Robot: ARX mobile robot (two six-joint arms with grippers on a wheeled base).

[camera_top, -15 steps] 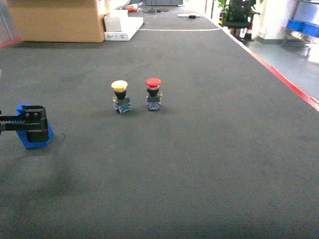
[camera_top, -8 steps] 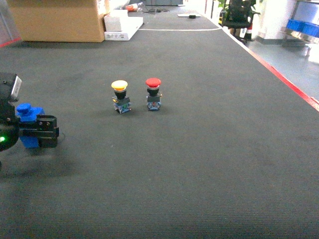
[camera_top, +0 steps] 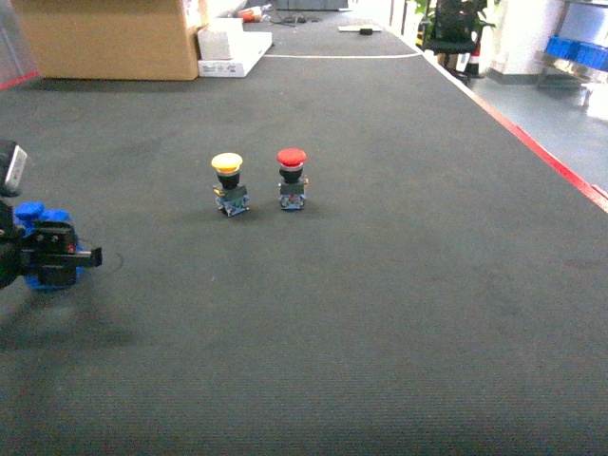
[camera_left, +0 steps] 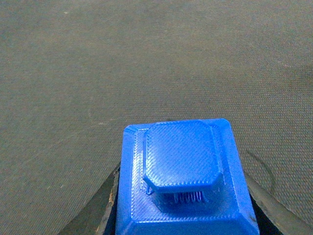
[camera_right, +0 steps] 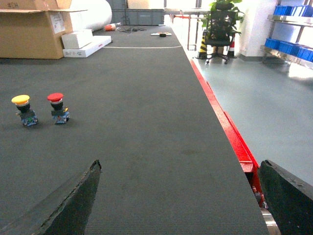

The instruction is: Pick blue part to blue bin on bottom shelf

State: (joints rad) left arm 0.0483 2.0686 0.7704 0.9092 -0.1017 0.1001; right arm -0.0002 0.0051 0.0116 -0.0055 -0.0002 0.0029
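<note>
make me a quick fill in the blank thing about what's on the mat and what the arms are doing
1. The left gripper is shut on the ____ part.
2. The button with the red cap stands to the ____ of the yellow-capped button in the head view.
3. The right gripper has its jaws ____, with nothing between them.
4. The large box at the far left of the mat is made of ____.

Missing words: blue; right; open; cardboard

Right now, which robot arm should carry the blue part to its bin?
The left. Its gripper sits around the blue part, jaws on both sides, likely gripping it. The right gripper hangs open over bare mat, holding nothing, far from the part.
</note>
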